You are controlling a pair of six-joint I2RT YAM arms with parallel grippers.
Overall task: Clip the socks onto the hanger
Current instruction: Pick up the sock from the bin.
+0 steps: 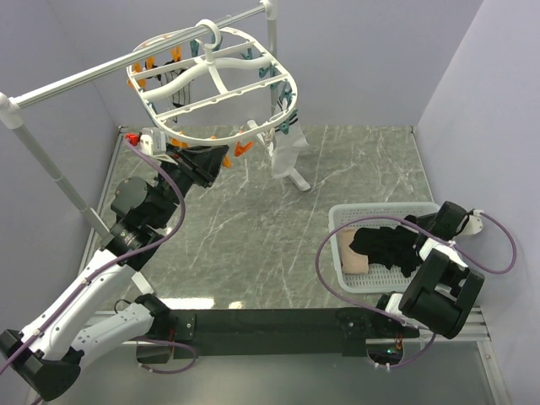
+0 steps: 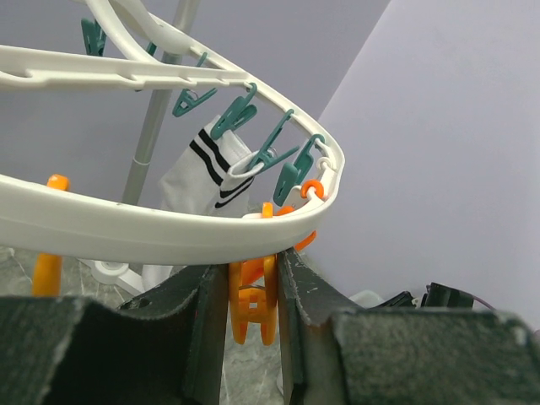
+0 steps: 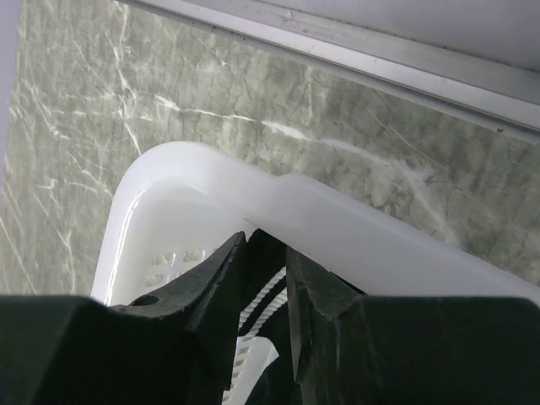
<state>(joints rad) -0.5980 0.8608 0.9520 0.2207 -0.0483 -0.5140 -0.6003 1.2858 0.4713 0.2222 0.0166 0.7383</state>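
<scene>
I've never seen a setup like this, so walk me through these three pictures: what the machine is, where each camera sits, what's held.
Two robot arms are bolted to a marble table. The wide picture looks down from above; the other two come from wrist cameras. A white clip hanger hangs from a metal rail, one striped white sock already clipped on. The left gripper is shut on an orange clip. The right gripper is down in a white basket of black socks and a pinkish sock; its fingers are nearly together, but whether they grip fabric is unclear.
</scene>
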